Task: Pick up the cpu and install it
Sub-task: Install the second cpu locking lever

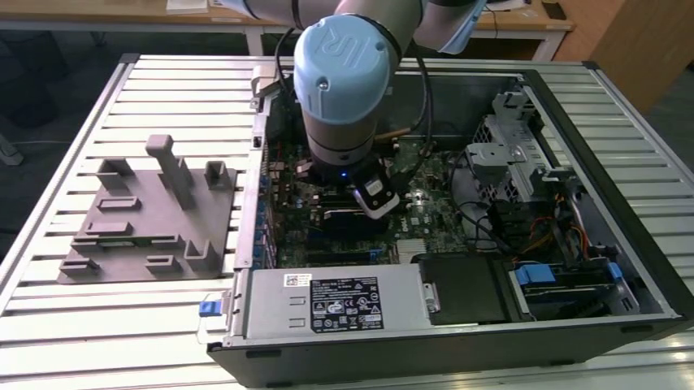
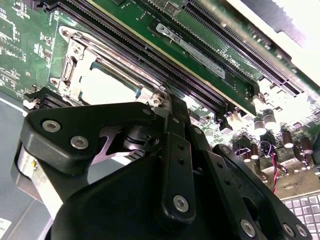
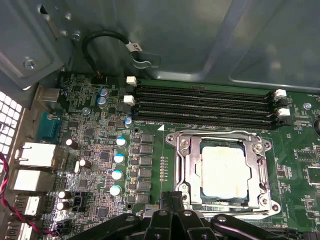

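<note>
Hanging just above the motherboard (image 3: 100, 165), inside the open computer case (image 1: 607, 268): the gripper (image 3: 172, 207), fingers pressed together with no gap visible in both wrist views, gripping nothing.

Lying just beyond the fingertips (image 2: 167, 102): the cpu (image 3: 225, 170), sitting flat and square inside the metal socket frame (image 3: 182, 170), pale top facing up, seen too in the second wrist view (image 2: 107, 86). Looking seated already, so the picking up and placing appear finished; whether the frame is latched down over it cannot be told.

Running just past the socket frame on its far side: the black memory slots (image 3: 205, 102). Beyond those, the grey wall of the case.

Reaching steeply down into the case in the exterior view: the arm (image 1: 341, 81), wrist pointing nearly straight at the board, directly over the socket area. Sitting outside the case, toward the exterior view's left: the grey fixture blocks (image 1: 141, 215), resting on the slatted table (image 1: 65, 162), well apart from the socket.
</note>
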Robot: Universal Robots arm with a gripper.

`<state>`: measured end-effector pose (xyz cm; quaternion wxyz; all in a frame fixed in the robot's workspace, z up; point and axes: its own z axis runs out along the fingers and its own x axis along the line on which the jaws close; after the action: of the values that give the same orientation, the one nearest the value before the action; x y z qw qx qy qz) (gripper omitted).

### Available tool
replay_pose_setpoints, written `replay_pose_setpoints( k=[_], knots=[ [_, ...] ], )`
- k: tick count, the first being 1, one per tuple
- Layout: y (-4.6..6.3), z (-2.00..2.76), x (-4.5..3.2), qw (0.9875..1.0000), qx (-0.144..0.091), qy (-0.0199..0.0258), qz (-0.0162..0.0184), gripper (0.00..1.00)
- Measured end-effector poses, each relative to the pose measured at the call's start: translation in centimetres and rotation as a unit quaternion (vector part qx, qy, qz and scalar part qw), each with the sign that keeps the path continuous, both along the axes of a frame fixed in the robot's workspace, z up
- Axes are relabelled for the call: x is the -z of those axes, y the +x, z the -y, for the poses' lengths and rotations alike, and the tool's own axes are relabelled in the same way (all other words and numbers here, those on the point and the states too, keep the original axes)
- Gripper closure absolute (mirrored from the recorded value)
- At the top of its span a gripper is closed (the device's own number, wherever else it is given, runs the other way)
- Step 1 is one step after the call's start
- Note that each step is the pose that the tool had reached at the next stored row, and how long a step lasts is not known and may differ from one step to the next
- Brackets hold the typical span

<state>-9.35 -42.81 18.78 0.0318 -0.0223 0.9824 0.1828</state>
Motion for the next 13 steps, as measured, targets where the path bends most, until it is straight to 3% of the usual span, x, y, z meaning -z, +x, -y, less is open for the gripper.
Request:
replay_pose_setpoints(
  k=[13],
  knots=[
    [0.0,-0.08,0.08,1.0,0.0,0.0008,0.0001,0.89]
  ],
)
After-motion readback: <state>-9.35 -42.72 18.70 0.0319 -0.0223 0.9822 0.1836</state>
